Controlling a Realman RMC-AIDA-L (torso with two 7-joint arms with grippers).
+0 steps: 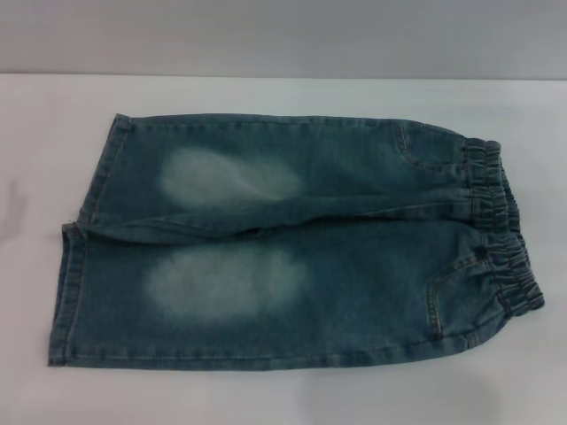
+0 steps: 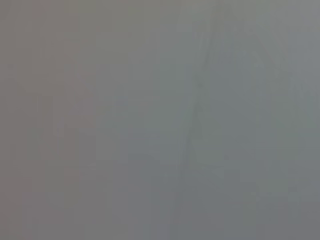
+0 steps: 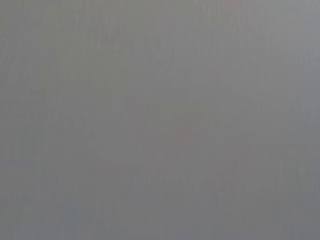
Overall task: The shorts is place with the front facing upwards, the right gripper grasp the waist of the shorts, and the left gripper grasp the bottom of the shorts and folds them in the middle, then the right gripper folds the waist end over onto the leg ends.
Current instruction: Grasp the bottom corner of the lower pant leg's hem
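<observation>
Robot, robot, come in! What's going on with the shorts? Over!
Neither gripper in any view. Shorts flat and unfolded on the white table, front up, waist toward robot's right, leg ends toward its left. Nothing in the way.

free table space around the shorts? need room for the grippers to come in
The shorts fill mid-table. Bare white strips: far side above the upper leg, near edge below the lower leg, left of the leg hems, right of the waistband. The right strip is narrowest. Neither gripper in view.

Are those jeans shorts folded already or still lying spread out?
Spread out. The shorts lie flat on the white table, both legs side by side, waistband at one end, hems at the other.
</observation>
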